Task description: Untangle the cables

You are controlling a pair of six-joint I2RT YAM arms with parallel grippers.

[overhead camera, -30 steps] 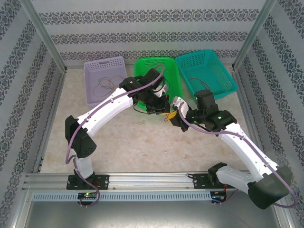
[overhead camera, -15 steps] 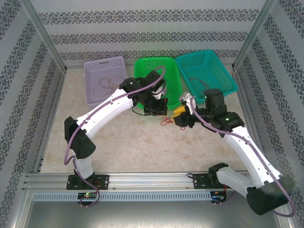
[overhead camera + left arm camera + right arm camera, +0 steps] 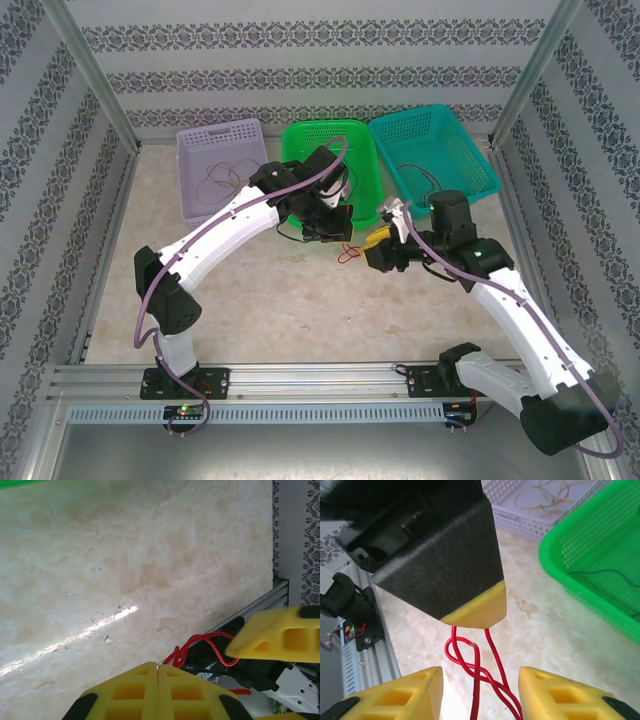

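Item: thin red cable (image 3: 476, 667), twisted into loops. It hangs from the tip of the left claw (image 3: 474, 620) down between the two yellow fingers (image 3: 405, 695) of the right claw (image 3: 480, 676). In the top view it lies (image 3: 347, 254) between the two claws, over the middle of the surface, just in front of the green basket.

Left claw (image 3: 338, 232): yellow-tipped black jaws pressed together, pinching the upper end of the red cable. From its own wrist camera the closed fingertips (image 3: 157, 675) show only a hairline seam, with the red loop (image 3: 202, 642) beyond them.

Right claw (image 3: 380, 246): jaws apart, one on each side of the red strands, not clamping them.

Green perforated plastic basket (image 3: 325, 125): back centre; one thin dark cable (image 3: 605, 572) lies on its floor.

Lilac perforated plastic basket (image 3: 190, 170): back left; holds loose tan-brown cables (image 3: 222, 180).

Teal perforated plastic basket (image 3: 470, 150): back right; a dark cable (image 3: 418, 172) sits at its near left corner.

Surface (image 3: 280, 290): pale marbled beige sheet carrying all three baskets.
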